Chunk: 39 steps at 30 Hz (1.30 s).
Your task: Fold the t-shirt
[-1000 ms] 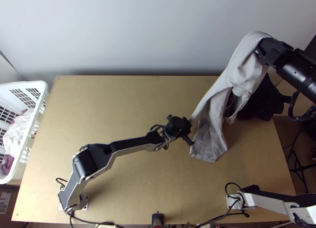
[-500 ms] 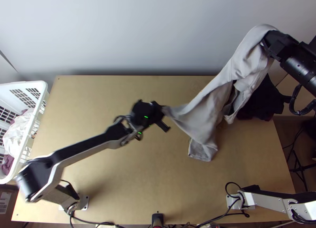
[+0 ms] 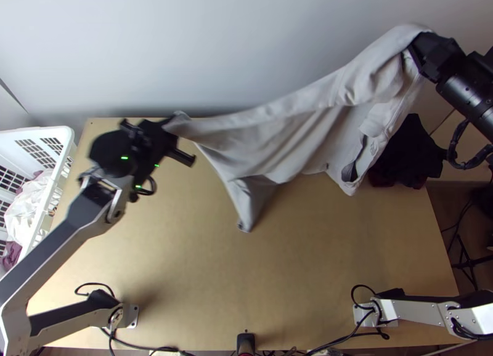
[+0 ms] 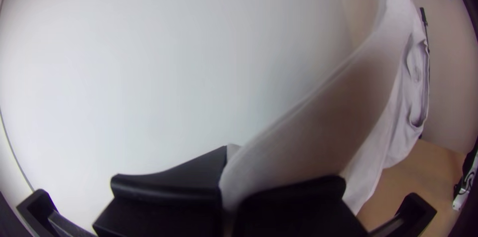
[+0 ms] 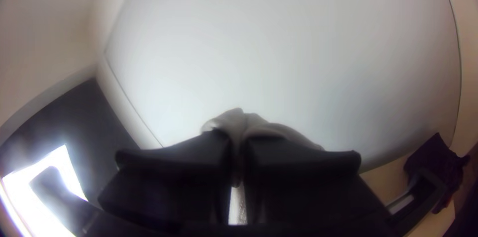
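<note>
- Your left hand (image 3: 171,129) has swung from mid-desk toward the far left of the desk (image 3: 277,288), near the white basket (image 3: 66,140), pulling its end of the t-shirt (image 3: 296,134) along
- The t-shirt, which hung steeply from your right hand (image 3: 420,50) a second ago, now stretches across between both hands, with a loose point dangling over the middle
- Your right hand has shifted only slightly toward the wall (image 3: 234,48)
- Your left arm (image 3: 61,236) runs out past the desk's left edge, bends sharply and comes back up to the hand
- Your right arm (image 3: 465,94) re-enters at the upper right, angled inward
- In the left wrist view, your left hand (image 4: 229,187) is clamped on a gathered end of the cloth
- Your right hand (image 5: 239,155) is also clamped, on bunched cloth
</note>
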Each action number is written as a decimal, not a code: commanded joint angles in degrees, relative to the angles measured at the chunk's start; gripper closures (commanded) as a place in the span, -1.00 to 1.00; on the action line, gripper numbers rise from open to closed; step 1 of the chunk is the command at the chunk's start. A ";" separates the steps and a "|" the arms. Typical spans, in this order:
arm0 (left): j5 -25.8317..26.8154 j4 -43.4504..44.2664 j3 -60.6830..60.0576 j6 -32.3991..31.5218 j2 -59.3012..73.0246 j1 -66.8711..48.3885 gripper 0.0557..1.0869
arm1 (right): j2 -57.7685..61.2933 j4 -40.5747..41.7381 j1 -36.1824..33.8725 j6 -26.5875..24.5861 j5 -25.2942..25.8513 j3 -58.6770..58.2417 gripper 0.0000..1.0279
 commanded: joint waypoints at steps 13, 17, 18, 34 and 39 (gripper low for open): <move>-7.50 0.58 0.25 -2.40 -22.23 8.53 0.93 | -4.13 0.04 -0.73 3.99 -4.21 -1.18 0.95; -7.50 -2.05 -0.45 -2.49 -26.71 6.95 0.93 | -6.77 -3.73 0.94 4.70 -8.78 -1.09 0.95; -7.50 -3.02 -0.89 -2.58 -27.50 6.86 0.93 | -7.38 -4.70 1.21 5.40 -10.54 -1.27 0.95; -7.76 -16.03 -8.71 -8.99 -39.46 -2.81 0.93 | -16.87 -24.21 7.45 5.22 -29.52 -9.09 0.95; -7.85 -16.56 -7.83 -10.58 -42.09 -2.02 0.93 | -16.96 -25.00 3.05 11.46 -39.63 -2.41 0.95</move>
